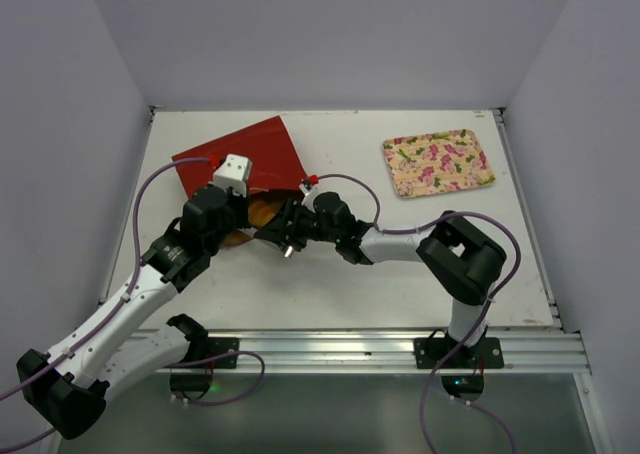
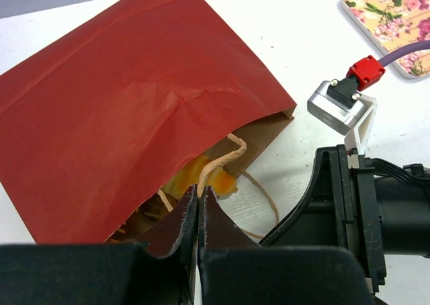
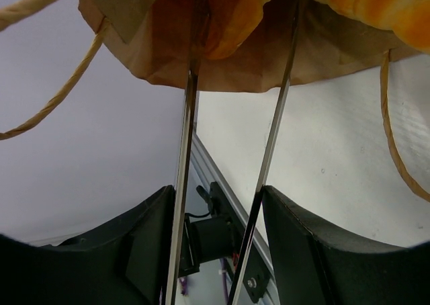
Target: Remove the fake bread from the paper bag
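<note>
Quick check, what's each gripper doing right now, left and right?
Left gripper: closed, pinching the paper bag by its cord handle.
Right gripper: fingers reach into the bag's mouth and are closing on the fake bread between them.

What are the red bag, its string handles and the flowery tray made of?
The bag looks like thin paper: matte red outside, plain brown inside, with sharp creases and wrinkles. Its handles look like twisted paper cord, tan and ropey. The tray is harder to tell: it is flat and stiff with a printed flower pattern, so perhaps plastic or coated board.
</note>
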`<act>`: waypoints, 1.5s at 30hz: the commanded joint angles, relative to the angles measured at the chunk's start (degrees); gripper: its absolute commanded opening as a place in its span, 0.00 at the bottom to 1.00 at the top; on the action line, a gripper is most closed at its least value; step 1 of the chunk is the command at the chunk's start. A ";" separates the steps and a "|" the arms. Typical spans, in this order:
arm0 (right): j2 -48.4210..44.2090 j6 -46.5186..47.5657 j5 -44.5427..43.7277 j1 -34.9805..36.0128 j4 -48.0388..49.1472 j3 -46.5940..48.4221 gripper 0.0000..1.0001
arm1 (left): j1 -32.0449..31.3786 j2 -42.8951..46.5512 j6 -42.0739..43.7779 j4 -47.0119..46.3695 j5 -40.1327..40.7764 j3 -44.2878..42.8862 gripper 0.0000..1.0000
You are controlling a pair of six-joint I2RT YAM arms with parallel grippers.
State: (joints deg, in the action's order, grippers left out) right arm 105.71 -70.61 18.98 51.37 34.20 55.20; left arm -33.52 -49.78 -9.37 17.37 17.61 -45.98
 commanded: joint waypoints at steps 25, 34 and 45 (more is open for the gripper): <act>-4.11 -0.76 3.16 0.30 4.04 0.79 0.30 | -0.14 -3.13 -0.48 -2.34 3.22 0.19 0.00; -6.22 0.82 5.89 0.22 1.66 -0.80 0.31 | -0.06 -3.92 -0.65 -2.16 3.93 0.01 0.00; -9.29 3.37 5.71 0.22 -2.55 -2.28 0.31 | -0.14 -3.75 -0.65 -1.98 5.16 0.01 0.00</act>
State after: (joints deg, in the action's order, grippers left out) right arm 101.49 -69.80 23.49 51.59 30.50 53.60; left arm -33.52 -53.69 -9.45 17.23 21.10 -45.19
